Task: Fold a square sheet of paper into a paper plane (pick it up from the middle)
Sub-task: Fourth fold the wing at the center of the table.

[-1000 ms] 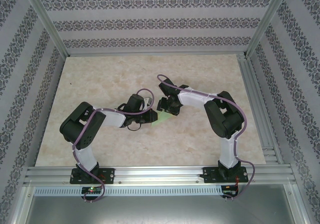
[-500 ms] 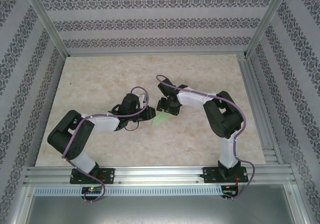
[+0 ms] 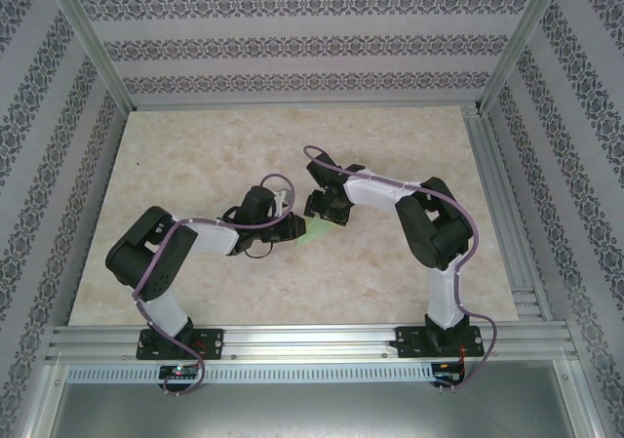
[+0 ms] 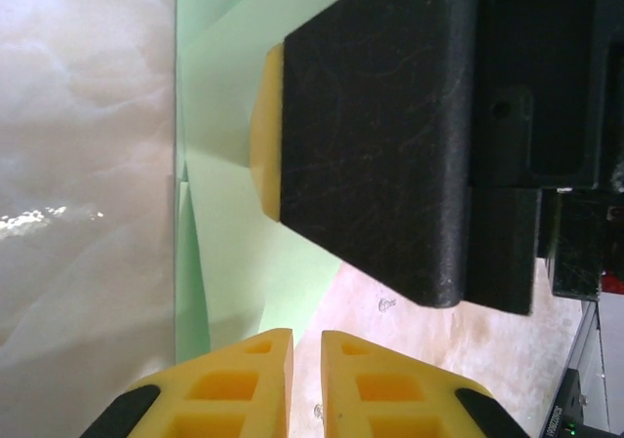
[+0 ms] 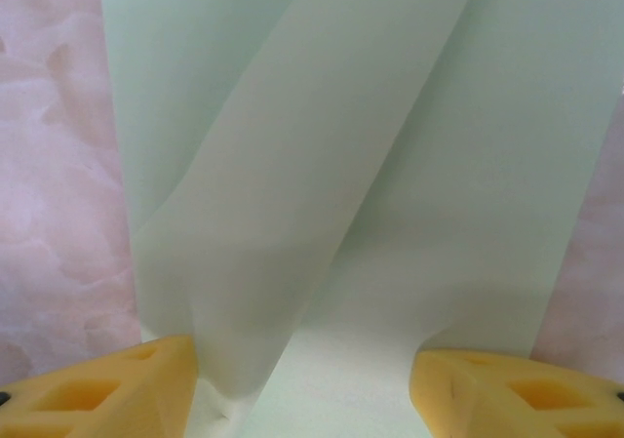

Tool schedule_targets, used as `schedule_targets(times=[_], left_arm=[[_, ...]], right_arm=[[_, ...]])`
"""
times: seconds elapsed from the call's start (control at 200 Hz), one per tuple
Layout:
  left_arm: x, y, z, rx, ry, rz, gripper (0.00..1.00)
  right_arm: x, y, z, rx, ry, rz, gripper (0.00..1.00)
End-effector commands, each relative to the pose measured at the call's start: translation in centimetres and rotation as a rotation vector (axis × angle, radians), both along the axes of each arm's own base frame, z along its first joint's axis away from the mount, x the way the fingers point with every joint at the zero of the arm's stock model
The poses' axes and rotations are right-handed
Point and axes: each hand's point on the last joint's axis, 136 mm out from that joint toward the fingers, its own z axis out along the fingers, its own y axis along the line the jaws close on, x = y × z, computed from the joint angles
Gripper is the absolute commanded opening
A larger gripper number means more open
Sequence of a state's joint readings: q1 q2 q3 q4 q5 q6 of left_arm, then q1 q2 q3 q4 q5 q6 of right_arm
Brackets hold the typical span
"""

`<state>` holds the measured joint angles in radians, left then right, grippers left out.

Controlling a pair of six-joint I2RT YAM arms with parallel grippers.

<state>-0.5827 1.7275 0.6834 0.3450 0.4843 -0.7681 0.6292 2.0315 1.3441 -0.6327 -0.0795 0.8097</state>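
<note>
Table (image 3: 195, 165): pale marbled top, both arms reach to mid-table, wrists nearly meeting.

R gripper (image 5: 307, 399): released, jaws wide apart, straddling the sheet (image 3: 314, 231) w/ one fingertip near each side edge, nothing pinched.

L gripper (image 4: 307, 379): jaws nearly closed, slim gap, nothing visibly btwn them. Its tips sit at the sheet's edge, close to R's black finger.

Sheet lies on the table btwn the two grippers, pale green, partly folded. A diagonal flap (image 5: 292, 165) lies over the lower layer. R's yellow pad (image 4: 265, 136) is over the paper; can't tell if touching.

Handling, my read: v. light, thin, floppy. Prob. slides easily on the smooth top, and a bad pinch leaves a permanent crease. Best hold is prob. mid-sheet or along a folded edge, where doubled layers are stiffer. One tip pins, the other lifts. Light squeeze is enough.
</note>
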Motion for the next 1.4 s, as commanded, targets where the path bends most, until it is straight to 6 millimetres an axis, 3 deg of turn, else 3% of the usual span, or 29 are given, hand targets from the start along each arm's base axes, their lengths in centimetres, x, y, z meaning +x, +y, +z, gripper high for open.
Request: schedule_targets(times=[0.0,0.29,0.569,1.394], left_arm=[[1.1,-1.1,1.3,-0.051,-0.042,-0.017,0.16],[1.3,-1.2,0.4,-0.034,-0.033,-0.016,0.15],[1.0,0.1,-1.6,0.049,-0.001,0.013,0.12],[0.3,1.3,-3.9,0.121,0.052,0.037,0.1]], right_arm=[[-4.2,-5.1,-9.4,-0.239,0.175,0.023,0.67],[-4.2,-5.3,-9.7,-0.253,0.179,0.029,0.69],[-4.3,-5.3,-9.8,-0.254,0.181,0.025,0.69],[-4.5,-5.3,-10.0,-0.25,0.187,0.021,0.69]])
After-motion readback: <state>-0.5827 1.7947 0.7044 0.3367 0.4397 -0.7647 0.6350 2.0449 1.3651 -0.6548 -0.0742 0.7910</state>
